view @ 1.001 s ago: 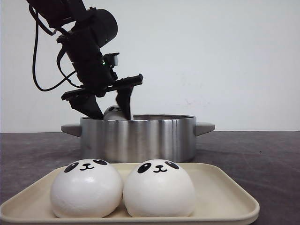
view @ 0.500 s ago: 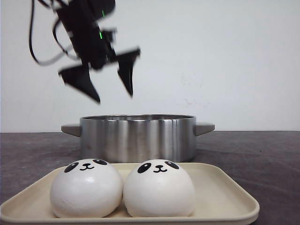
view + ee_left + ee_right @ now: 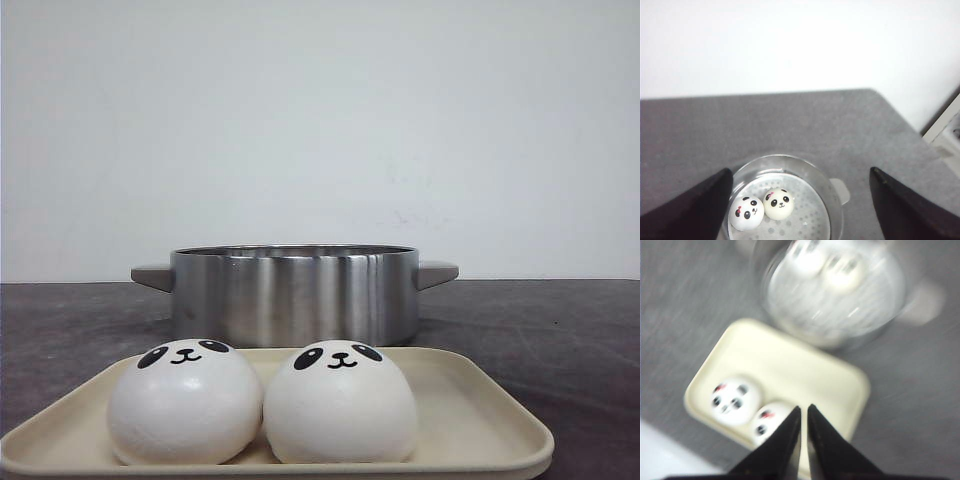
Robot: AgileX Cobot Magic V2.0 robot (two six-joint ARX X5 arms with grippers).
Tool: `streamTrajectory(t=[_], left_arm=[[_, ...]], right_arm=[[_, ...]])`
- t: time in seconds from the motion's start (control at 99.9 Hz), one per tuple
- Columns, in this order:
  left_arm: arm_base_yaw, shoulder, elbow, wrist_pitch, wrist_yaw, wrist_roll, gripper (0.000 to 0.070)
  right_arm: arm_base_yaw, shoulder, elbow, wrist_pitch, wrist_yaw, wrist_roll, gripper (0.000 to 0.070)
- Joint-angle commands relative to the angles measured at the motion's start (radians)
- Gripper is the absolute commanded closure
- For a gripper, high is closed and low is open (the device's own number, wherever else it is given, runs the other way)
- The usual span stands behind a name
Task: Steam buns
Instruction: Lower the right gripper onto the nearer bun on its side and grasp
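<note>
Two buns [image 3: 186, 402] [image 3: 340, 402] sit side by side and touching on the near part of a cream tray [image 3: 480, 420], their black panda faces tilted up toward the front camera; both are smooth, white and domed. The right end of the tray is bare, and its raised rim runs close by both buns. Two more buns [image 3: 746, 212] [image 3: 778, 204] lie touching each other inside the steel pot [image 3: 295, 293], on the perforated floor; in the left wrist view they sit to one side of the pot, near its wall, with bare perforated metal across the remaining floor. The pot stands just beyond the tray's far edge, with a stubby handle sticking out to the left and right. The dark grey bench [image 3: 560, 320] lies open on both sides of the pot and tray, and in the left wrist view it reaches on to a far edge against a pale wall and a right-hand edge. The left gripper [image 3: 800, 210] hangs high above the pot with its two dark fingers spread wide, grasping nothing. The right gripper [image 3: 804, 412] hovers above the tray's near part, by the two buns there; its view is motion-blurred, and its fingers are pressed nearly together with only a thin slit between them, nothing caught in it. Neither arm shows in the front view.
</note>
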Motion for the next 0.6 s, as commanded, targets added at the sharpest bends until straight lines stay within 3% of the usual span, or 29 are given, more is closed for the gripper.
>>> streamTrajectory(t=[0.0,0.03,0.09,0.12,0.28,0.38,0.53,0.59], left_arm=[[-0.005,-0.027,0.017,-0.017,0.001,0.016,0.0188],[-0.005,-0.049,0.017,-0.029,0.001,0.016,0.0188],[-0.005,-0.086,0.017,-0.053,0.000,0.017,0.0188],[-0.005,-0.102,0.017,-0.064,-0.001,0.019,0.0188],[-0.005,-0.153,0.017,-0.096,-0.003,0.032,0.0188],[-0.005,-0.159,0.017,-0.103,-0.003,0.032,0.0188],[-0.005,-0.156,0.017,-0.113,-0.003,0.032,0.0188],[-0.005,-0.153,0.017,-0.119,-0.003,0.032,0.0188]], right_arm=[[0.011,0.023,-0.070,0.105,-0.058,0.102,0.0606],[0.011,0.027,-0.099,0.138,-0.085,0.120,0.0485],[0.011,0.043,-0.135,0.178,-0.127,0.139,0.0170],[0.011,0.052,-0.145,0.185,-0.139,0.150,0.0083],[-0.002,0.127,-0.150,0.155,-0.160,0.152,0.0092],[-0.026,0.191,-0.150,0.135,-0.226,0.150,0.0125],[-0.046,0.276,-0.150,0.164,-0.266,0.132,0.0127],[-0.054,0.304,-0.150,0.180,-0.277,0.131,0.0157]])
